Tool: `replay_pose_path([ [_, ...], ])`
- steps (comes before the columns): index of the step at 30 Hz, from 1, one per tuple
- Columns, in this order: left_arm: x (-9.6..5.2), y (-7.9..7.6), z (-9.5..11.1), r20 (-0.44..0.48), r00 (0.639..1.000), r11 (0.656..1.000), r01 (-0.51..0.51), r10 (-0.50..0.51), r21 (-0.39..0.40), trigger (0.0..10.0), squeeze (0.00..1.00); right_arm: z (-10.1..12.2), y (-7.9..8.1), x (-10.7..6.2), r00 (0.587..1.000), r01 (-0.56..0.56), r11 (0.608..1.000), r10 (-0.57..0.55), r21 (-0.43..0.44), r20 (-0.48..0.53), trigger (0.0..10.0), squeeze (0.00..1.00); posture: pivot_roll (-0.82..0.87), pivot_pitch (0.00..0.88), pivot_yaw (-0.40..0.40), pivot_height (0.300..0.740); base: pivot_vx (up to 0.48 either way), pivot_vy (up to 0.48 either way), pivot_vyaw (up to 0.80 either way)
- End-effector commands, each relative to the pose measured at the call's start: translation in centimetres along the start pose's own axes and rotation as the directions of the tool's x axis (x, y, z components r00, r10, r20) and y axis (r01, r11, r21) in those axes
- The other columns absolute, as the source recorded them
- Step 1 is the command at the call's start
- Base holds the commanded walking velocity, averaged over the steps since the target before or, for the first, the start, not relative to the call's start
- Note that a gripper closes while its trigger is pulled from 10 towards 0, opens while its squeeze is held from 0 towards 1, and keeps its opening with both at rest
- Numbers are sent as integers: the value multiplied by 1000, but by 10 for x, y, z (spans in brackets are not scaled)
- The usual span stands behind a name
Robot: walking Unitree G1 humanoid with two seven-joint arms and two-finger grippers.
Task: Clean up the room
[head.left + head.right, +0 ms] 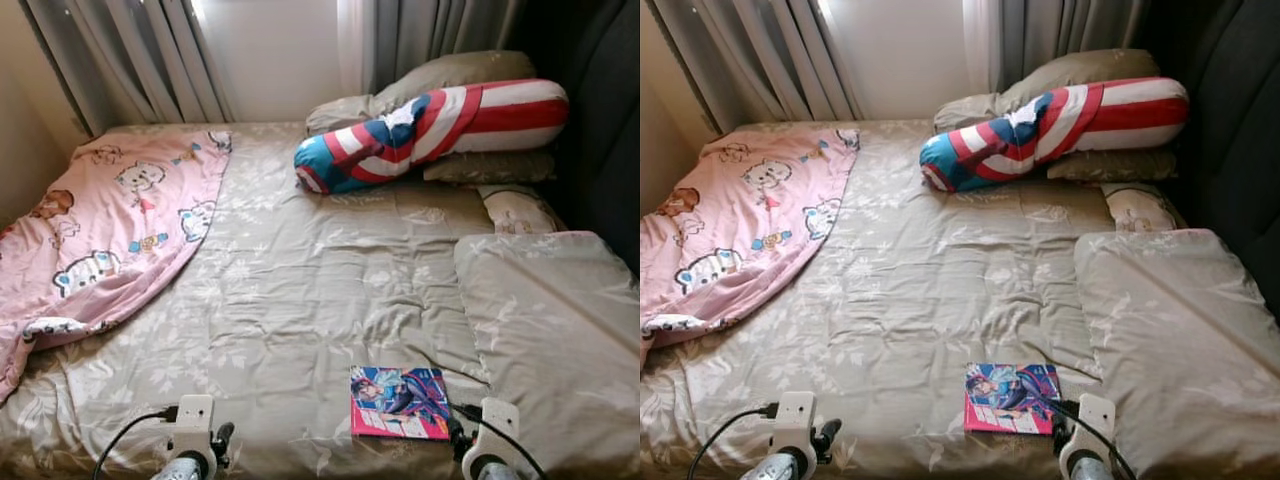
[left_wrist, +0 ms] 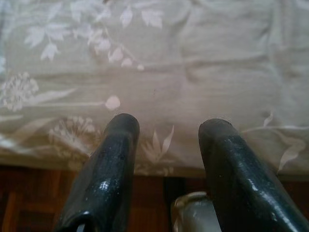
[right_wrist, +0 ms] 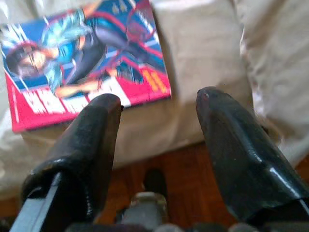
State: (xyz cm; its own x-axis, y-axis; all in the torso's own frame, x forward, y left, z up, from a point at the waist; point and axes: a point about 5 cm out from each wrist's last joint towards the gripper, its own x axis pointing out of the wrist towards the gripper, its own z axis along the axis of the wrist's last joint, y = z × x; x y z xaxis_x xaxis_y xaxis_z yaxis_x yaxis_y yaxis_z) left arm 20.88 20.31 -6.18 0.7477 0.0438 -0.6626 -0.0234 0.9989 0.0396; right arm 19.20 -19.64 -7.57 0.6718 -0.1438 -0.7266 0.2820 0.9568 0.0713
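Both grippers hover spread at the bed's (image 1: 300,300) near edge: left gripper (image 2: 166,128) over bare cover, right gripper (image 3: 159,108) just short of the comic book (image 1: 398,402); their arms are cut off below.

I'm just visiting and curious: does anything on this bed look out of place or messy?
Yes. A comic book lies loose near the bed's side edge, and the pink blanket is bunched to one side, slipping off the beige bedspread.
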Motion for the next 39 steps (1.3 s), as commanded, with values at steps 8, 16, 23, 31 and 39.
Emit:
replay_pose_path([
  [8, 1, -2, -4, -38, 999, 1000, -2, 2, 1, 10000, 0, -16, 4, -4, 998, -36, 997, 32, -68, -62, 10000, 0, -17, 0, 30, 740, 0, 0, 213],
  [16, 0, -2, -7, -51, 999, 1000, -7, 7, 1, 10000, 0, -22, -1, -6, 996, -34, 997, 27, -73, -87, 10000, 0, -17, 0, 31, 740, 0, 0, 800],
  [23, -1, 0, -8, -57, 998, 1000, -17, 17, 0, 10000, 0, -28, -1, -7, 993, -42, 996, 33, -78, -116, 10000, 0, -13, 0, 31, 740, 0, 0, 800],
  [31, 0, -3, -8, -57, 998, 1000, -10, 10, 3, 10000, 0, -37, -17, -12, 989, -18, 998, 8, -64, -150, 10000, 0, -14, 0, 29, 740, 0, 0, 0],
  [39, -1, -5, -11, -69, 998, 1000, 0, 0, 6, 10000, 0, -40, -30, -15, 987, -1, 999, -8, -52, -162, 10000, 0, -13, 0, 27, 740, 0, 124, 0],
])
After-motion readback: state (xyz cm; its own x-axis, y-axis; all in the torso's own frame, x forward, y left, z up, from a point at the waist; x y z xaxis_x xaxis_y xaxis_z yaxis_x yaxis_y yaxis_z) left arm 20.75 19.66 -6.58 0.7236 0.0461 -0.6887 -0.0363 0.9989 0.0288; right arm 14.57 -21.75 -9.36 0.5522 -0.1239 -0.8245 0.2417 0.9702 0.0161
